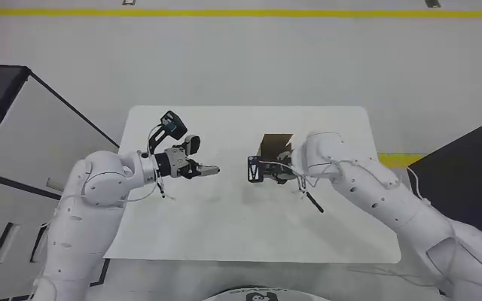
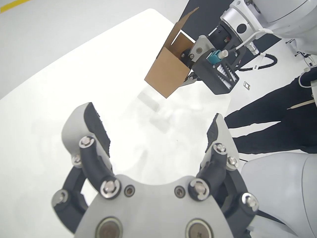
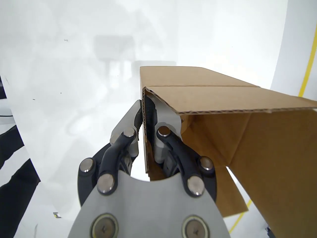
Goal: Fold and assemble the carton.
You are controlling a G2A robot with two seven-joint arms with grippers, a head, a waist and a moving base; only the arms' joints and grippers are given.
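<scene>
White table [image 1: 226, 233], pale floor beyond. We see the right gripper [image 3: 146, 115] clamped on one wall of the carton [image 3: 223, 95], which it holds just above the table's middle with flaps loose. The left gripper [image 2: 154, 115] hangs wide open and empty over the table. We judge the corrugated board light, stiff across its panels and weak at its creases; grip panel edges.

Brown carton [image 1: 276, 142] is held center-right just above the white table [image 1: 226, 226], right gripper [image 1: 275, 162] touching it, left gripper [image 1: 208, 171] nearby, pointing toward it.
</scene>
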